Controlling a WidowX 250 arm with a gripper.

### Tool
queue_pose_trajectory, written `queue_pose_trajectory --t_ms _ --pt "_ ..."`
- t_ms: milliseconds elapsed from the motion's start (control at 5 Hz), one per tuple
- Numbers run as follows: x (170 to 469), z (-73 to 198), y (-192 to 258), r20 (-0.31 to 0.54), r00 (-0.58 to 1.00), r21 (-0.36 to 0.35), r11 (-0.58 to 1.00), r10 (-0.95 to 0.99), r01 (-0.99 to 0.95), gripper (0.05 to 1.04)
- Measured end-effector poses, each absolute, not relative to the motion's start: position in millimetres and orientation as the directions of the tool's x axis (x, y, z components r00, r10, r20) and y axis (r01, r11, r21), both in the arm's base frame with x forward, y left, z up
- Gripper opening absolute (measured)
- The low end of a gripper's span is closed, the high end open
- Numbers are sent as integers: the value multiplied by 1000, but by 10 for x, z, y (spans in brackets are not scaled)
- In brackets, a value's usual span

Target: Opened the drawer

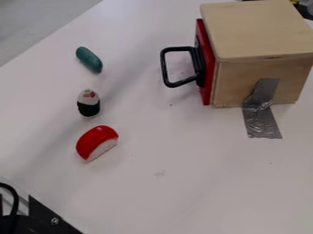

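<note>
At the lower left corner, a small part of the robot's body shows, mostly black. A flat black plate (44,215) has a straight, slanting edge that runs down towards the bottom border and narrows to a point at its upper end. A single round screw (54,221) is set in the plate near that edge, its head a silvery grey against the black. To the left, a thick, smooth black cable (15,197) bends over in a rounded arch and runs downwards. Beside the cable is a pale grey strip (23,205), and below it lies a dark, curved section (18,223).
</note>
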State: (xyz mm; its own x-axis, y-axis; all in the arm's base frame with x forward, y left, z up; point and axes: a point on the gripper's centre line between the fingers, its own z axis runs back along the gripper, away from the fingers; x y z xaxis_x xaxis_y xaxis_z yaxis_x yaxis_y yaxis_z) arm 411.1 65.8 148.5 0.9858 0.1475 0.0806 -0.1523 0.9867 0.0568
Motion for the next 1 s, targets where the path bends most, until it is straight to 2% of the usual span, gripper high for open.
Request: queue_pose_trajectory --t_ms 200,400,600,1000 --pt "4097 1305 644 32 988 54 987 148 -150 1000" --pt "3953 980 574 -44 989 43 989 141 -139 1000" --pt "3848 815 522 -85 987 35 990 138 -136 1000" --pt "3821 789 415 -68 989 57 990 131 -127 1000"
